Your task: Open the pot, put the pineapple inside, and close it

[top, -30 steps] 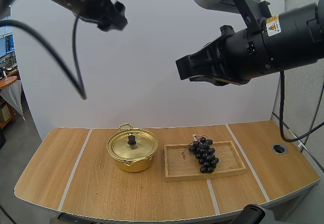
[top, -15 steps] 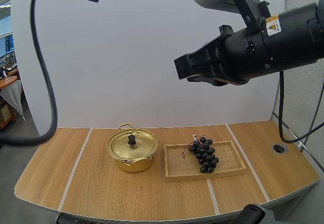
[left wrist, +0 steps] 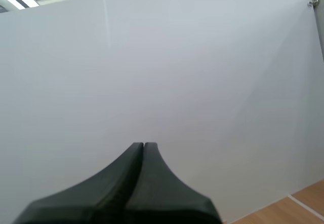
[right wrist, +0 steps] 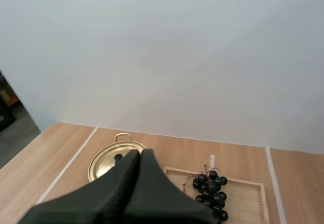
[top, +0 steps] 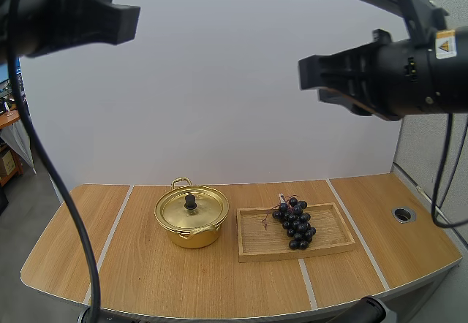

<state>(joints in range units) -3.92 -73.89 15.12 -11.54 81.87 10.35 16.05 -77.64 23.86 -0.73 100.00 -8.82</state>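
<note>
Since half a second ago both my arms have moved high above the table (top: 139, 279), and my right arm has drawn back toward its own side, but nothing on the table has changed. The golden pot (top: 191, 219) stands at the same place with its lid (top: 178, 210) on it, and the bunch of grapes (top: 294, 225) lies as before around the middle of the wooden tray (top: 330, 245) beside the pot. I see no pineapple; the grapes are the only fruit here, so I judge they are what must go inside. From this I judge that the task is not yet started: the lid must come off first, and neither arm is near it. My left gripper (left wrist: 144, 146) has its jaws pressed together as one dark wedge and holds nothing. My right gripper (right wrist: 140, 153) is the same, together and empty. The right wrist view looks down over the pot and the grapes, so that arm is already directed at the work. The left wrist view faces the white wall, with only a small corner of the table, so that arm must turn down before it can help. The high view gives what the right wrist view gives too: the black knob (top: 190, 202) in the middle of the lid, and how pot and tray lie side by side.
</note>
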